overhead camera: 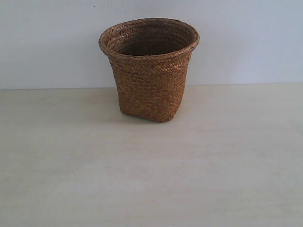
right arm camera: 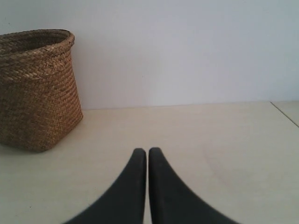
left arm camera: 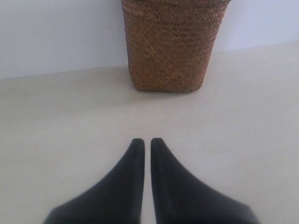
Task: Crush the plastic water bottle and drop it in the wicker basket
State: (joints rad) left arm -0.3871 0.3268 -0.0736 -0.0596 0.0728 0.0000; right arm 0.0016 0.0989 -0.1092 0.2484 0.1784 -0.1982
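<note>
The brown wicker basket [overhead camera: 150,71] stands upright at the back middle of the table, close to the wall. No plastic water bottle shows in any view, and the basket's inside is dark and mostly hidden. In the left wrist view the basket [left arm camera: 170,46] lies straight beyond my left gripper [left arm camera: 144,141], whose black fingers are shut with nothing between them. My right gripper [right arm camera: 147,150] is shut and empty too, with the basket [right arm camera: 35,88] off to one side of it. Neither gripper appears in the exterior view.
A pale wooden table [overhead camera: 151,170] runs up to a white wall [overhead camera: 246,42]. A thin seam or edge line [right arm camera: 285,114] crosses the table's corner in the right wrist view.
</note>
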